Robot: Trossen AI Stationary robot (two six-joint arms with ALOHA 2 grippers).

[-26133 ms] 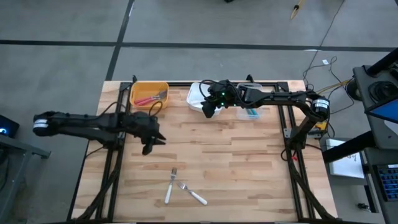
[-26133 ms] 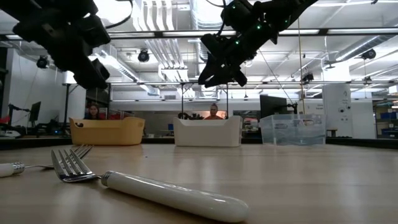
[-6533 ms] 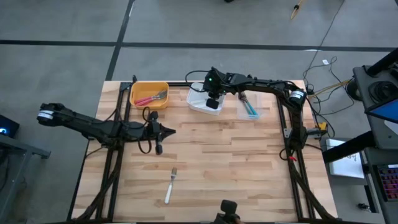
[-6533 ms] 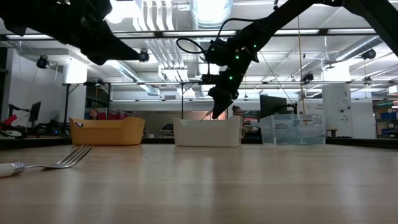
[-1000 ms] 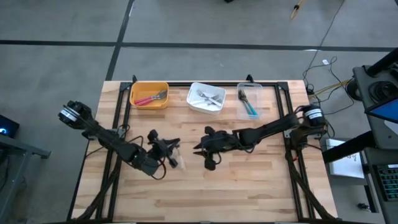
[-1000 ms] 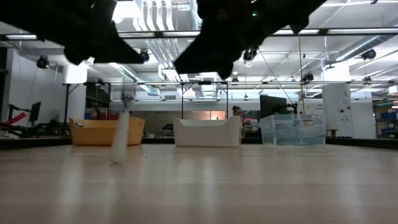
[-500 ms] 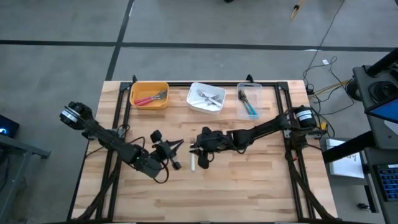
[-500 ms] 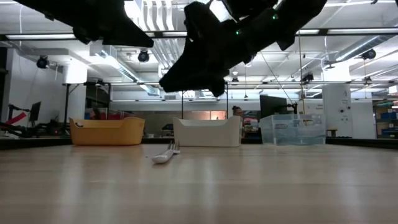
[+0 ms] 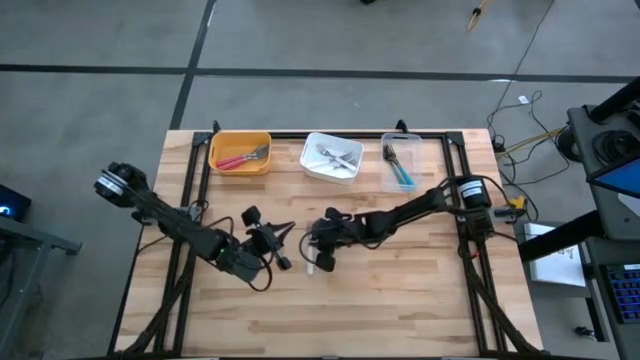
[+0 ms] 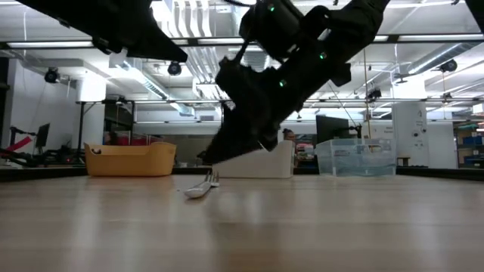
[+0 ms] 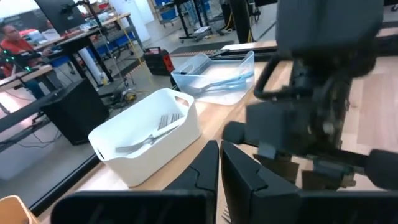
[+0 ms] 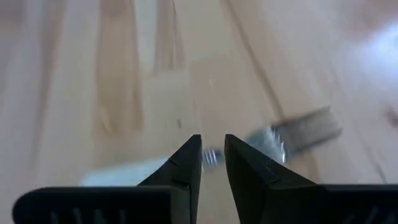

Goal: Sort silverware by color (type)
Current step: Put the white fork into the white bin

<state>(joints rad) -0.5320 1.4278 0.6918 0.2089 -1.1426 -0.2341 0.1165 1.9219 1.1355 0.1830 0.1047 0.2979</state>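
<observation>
One white-handled fork (image 9: 312, 266) lies flat on the wood near the table's middle. The low view shows it (image 10: 200, 188) on the boards. My right gripper (image 9: 321, 256) hangs just above it (image 10: 215, 157), slanting down toward the table's left. In the right wrist view its narrowly open fingers (image 12: 212, 140) stand on either side of the fork's neck (image 12: 211, 157), with the metal head (image 12: 305, 129) to one side and the white handle (image 12: 121, 175) to the other. My left gripper (image 9: 281, 249) is shut (image 11: 219, 147) and empty, just left of the fork.
Three bins stand along the far edge: an orange one (image 9: 240, 153) with red-pink forks, a white one (image 9: 332, 157) with white forks, a clear one (image 9: 401, 165) with teal forks. Both arms crowd the table's middle. Bare wood spreads toward the near edge.
The white fork, a blurred upright shape by my left gripper a second ago, now lies flat on the table. My right gripper has moved toward the table's left and come down over the fork. My left gripper has stayed beside it.
</observation>
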